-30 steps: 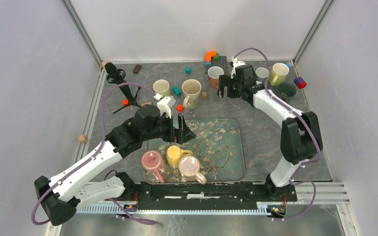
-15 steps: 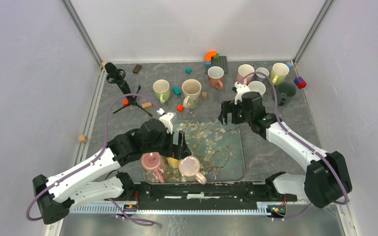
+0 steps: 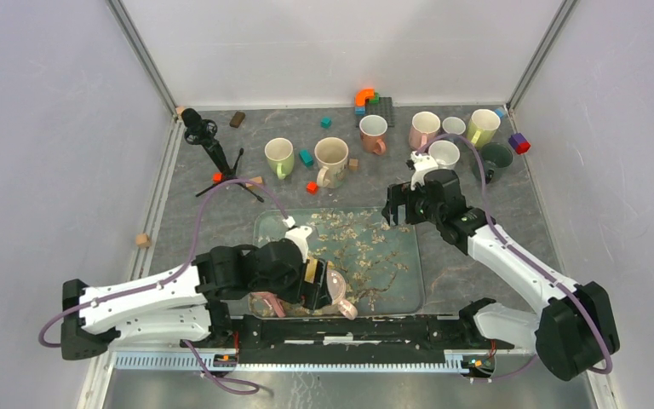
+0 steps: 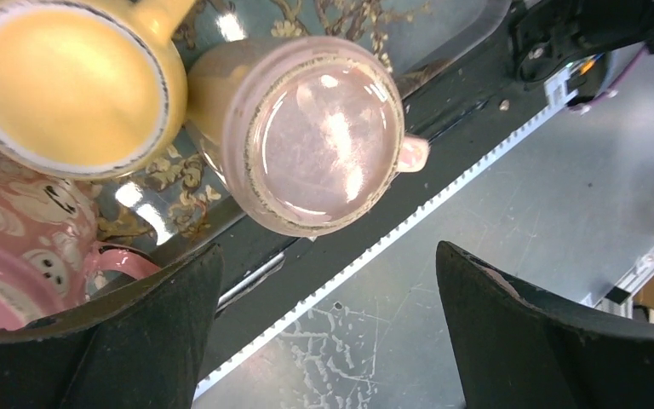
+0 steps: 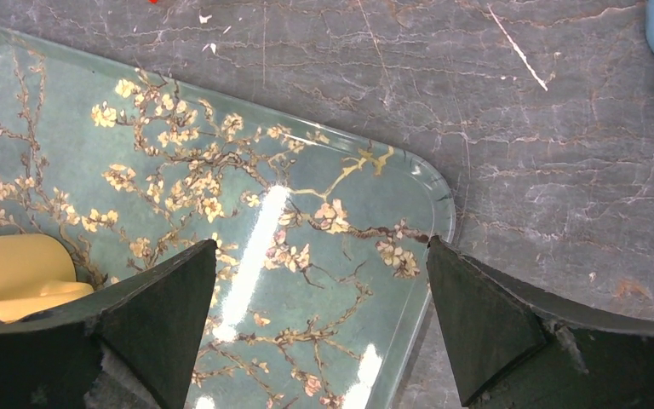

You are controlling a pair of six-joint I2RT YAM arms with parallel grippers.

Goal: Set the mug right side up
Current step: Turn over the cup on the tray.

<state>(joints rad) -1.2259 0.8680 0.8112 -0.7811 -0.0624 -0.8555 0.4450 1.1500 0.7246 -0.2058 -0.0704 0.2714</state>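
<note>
Left gripper (image 4: 328, 251) hangs spread wide above the pale pink mug (image 4: 315, 145), which stands base-up at the tray's (image 3: 396, 264) near edge, just beside a yellow mug (image 4: 60, 85). From overhead the arm hides most of both mugs. Farther back, the right gripper (image 5: 320, 245) hovers splayed over the tray's corner.

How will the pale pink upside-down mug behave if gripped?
The pale pink mug looks glazed and shiny, so probably rigid but slippery. Standing base up on its wide rim, it seems unlikely to tip. The yellow mug appears to touch it and may get nudged.
</note>
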